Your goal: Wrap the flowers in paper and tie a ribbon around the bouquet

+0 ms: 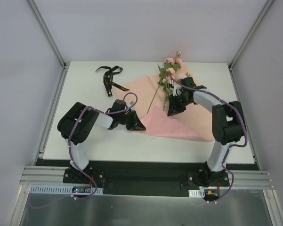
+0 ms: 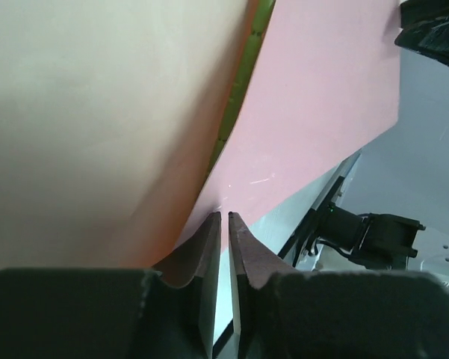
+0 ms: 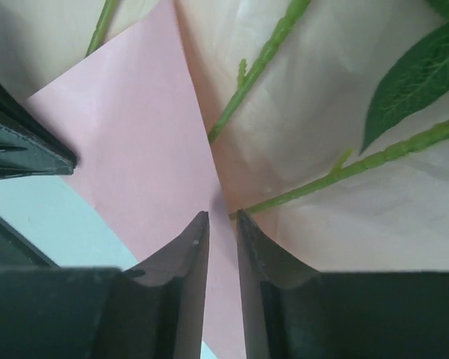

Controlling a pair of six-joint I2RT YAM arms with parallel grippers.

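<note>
White table [image 1: 84, 84], and the pink paper [image 1: 188, 125] lying mid-table under the flowers [image 1: 172, 66] pointing to 1 o'clock looks thin and floppy, probably best pinched by an edge; the left gripper [image 1: 137, 125] is nearly shut there, grip unclear, and the right gripper [image 1: 173, 111] is slightly parted and empty.

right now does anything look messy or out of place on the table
Nothing spilled or damaged. The ribbon lies in a loose kinked tangle by the far-left corner of the paper, whose near corner is folded back over itself.
</note>
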